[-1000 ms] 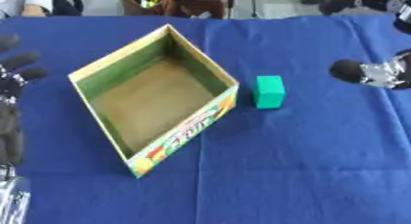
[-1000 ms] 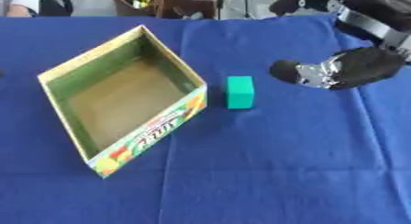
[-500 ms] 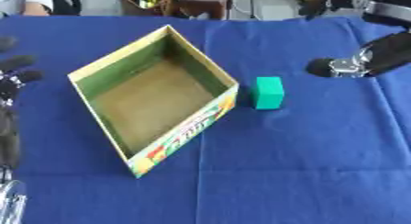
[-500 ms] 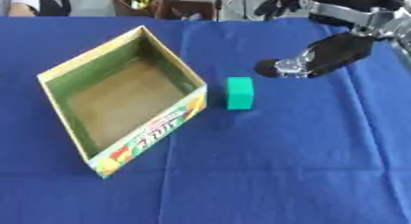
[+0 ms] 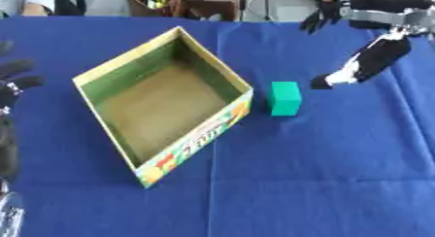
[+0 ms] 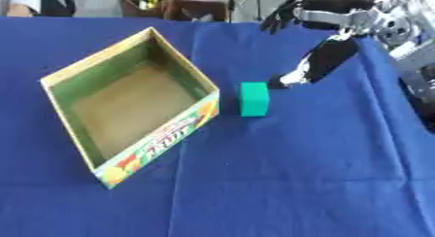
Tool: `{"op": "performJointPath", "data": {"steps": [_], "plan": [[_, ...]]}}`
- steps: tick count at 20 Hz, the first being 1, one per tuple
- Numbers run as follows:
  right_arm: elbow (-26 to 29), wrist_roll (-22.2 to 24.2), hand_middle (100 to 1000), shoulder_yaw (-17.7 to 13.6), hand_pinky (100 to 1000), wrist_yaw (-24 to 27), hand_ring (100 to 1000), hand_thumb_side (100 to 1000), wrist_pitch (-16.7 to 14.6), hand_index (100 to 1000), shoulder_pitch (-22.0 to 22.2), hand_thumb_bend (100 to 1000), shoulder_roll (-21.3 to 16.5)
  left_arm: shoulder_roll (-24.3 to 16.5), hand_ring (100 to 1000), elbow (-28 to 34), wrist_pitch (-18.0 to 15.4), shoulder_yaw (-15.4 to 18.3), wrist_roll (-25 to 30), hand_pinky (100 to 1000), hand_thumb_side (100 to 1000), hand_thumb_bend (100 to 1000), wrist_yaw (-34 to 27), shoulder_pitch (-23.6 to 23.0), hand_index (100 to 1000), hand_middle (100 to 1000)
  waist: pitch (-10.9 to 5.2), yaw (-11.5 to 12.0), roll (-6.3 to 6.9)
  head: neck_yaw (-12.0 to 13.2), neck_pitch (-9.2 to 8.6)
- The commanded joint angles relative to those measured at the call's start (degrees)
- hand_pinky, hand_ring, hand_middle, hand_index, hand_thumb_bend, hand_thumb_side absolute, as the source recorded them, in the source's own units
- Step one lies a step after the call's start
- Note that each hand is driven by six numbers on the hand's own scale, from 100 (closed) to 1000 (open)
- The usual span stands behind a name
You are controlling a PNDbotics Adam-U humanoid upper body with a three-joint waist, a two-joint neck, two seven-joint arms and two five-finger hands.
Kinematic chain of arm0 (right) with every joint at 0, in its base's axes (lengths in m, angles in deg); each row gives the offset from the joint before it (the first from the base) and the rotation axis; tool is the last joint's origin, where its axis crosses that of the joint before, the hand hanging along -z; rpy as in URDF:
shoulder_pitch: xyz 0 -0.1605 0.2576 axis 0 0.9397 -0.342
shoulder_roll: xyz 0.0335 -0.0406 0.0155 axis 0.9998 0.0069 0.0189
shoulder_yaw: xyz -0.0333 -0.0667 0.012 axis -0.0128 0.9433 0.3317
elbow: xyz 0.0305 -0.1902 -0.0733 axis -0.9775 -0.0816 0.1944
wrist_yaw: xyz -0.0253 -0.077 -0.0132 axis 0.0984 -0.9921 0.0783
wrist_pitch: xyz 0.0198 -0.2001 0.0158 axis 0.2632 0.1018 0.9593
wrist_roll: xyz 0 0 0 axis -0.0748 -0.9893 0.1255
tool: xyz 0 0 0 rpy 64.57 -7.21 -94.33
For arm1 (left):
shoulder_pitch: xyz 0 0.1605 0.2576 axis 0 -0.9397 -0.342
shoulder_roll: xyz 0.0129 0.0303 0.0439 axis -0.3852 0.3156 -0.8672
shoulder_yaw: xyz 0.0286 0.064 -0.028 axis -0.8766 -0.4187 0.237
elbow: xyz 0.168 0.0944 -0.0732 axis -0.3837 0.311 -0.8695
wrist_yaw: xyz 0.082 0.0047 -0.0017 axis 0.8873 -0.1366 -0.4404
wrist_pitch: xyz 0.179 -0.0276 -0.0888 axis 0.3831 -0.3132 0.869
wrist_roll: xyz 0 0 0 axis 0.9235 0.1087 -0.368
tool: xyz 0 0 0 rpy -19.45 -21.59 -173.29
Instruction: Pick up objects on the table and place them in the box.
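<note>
A green block (image 5: 285, 98) lies on the blue cloth just right of the open cardboard box (image 5: 223, 70), which sits askew and holds nothing. My right hand (image 6: 329, 56) comes in from the upper right, open. One finger points down toward the block, its tip a short way right of the block's top and not touching it; the other fingers (image 6: 279, 19) spread out above. My left hand (image 5: 15, 79) rests open at the left edge, apart from the box.
The blue tablecloth (image 5: 306, 182) covers the whole table. Along the far edge stand dark bags and clutter (image 5: 170, 0). A silver arm part (image 5: 8, 216) shows at the lower left corner.
My right hand has moved left toward the green block, its fingertip now close beside it. Block, box and left hand have stayed put.
</note>
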Motion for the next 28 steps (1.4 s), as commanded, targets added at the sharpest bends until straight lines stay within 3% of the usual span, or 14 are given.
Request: {"op": "performJointPath", "data": {"steps": [1,6,20,28], "plan": [[-2.35,1.32,763,0.28,833,-1.16,843,449,0.01,902,-2.1,594,0.38,-1.01,710,1.0,-0.07,-0.41,0.33,659,1000,100,-0.1,0.5,834,740,-0.96,0.24,-0.03,-0.41,0.23],[-6.78,2.67,764,1.55,829,-3.33,844,435,-0.53,898,-4.03,600,2.6,-0.97,710,1.0,-0.06,-0.5,0.46,660,1000,100,-0.21,0.64,834,740,-0.79,0.73,-0.01,-1.01,0.24],[-18.23,1.04,762,3.12,824,-11.18,840,390,-3.11,889,-6.21,588,7.49,-0.68,711,1.0,0.06,-0.66,1.0,662,1000,100,-0.34,1.02,834,740,0.07,1.7,-0.11,-1.77,0.71],[-21.85,2.12,719,3.63,827,-12.26,836,352,-4.54,846,-6.74,592,8.51,-0.66,711,1.0,0.11,-0.66,1.16,662,1000,100,-0.44,1.21,834,739,0.41,2.1,-0.06,-1.94,2.68]]}}
